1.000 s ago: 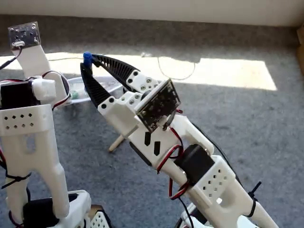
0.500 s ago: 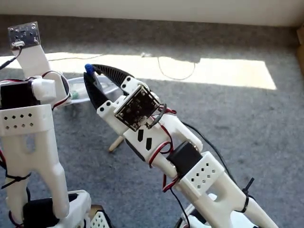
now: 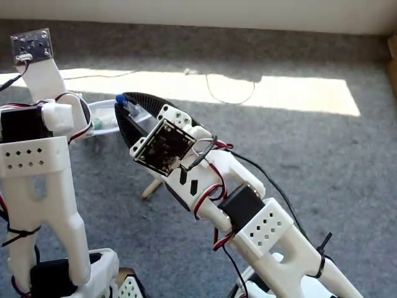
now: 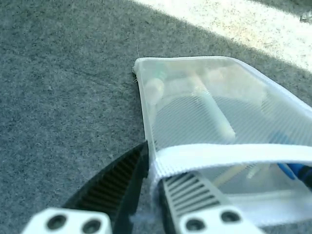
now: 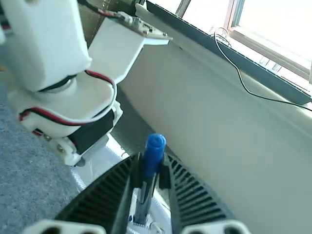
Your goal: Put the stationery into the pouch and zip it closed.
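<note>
Right gripper (image 5: 150, 168) was clamped on the blue-capped pen (image 5: 155, 146), angled over the mesh pouch (image 4: 209, 112). Left gripper (image 4: 153, 168) pinched its rim on the carpet (image 4: 58, 97). Risk: a misaligned pen could snag the rim and fall outside.

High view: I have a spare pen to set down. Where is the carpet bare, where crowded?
Bare: carpet right of the right arm, up to the sunlit strip. Crowded: by the pouch, between both arms, pen held over it.

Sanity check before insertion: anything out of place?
A pale stick lies loose on the carpet, outside the pouch. Otherwise fine: right end effector grips the blue-capped pen, left end effector clamps the pouch's rim.
</note>
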Controlling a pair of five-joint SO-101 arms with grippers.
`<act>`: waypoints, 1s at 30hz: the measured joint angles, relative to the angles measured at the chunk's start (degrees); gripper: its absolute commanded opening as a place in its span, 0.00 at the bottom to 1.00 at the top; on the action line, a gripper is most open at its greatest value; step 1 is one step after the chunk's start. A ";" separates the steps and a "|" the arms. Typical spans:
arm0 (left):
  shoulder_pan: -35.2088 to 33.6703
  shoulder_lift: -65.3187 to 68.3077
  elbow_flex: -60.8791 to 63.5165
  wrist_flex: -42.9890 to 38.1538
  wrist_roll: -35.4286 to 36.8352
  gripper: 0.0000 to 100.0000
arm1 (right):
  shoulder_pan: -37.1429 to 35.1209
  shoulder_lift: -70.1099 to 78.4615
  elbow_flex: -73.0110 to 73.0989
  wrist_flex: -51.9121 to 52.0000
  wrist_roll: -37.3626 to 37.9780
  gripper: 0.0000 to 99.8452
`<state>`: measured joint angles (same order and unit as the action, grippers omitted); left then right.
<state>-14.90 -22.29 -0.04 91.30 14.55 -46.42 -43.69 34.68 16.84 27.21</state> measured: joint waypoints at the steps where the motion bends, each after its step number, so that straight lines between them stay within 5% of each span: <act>1: 0.00 0.00 0.00 0.00 0.00 0.01 | 0.00 0.00 0.00 0.00 0.00 0.03; 30: 0.00 0.00 0.00 0.00 0.00 0.01 | 0.00 10.11 0.00 8.18 0.35 0.03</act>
<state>-14.90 -22.29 -0.04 91.30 14.55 -46.42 -33.58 34.68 25.01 27.56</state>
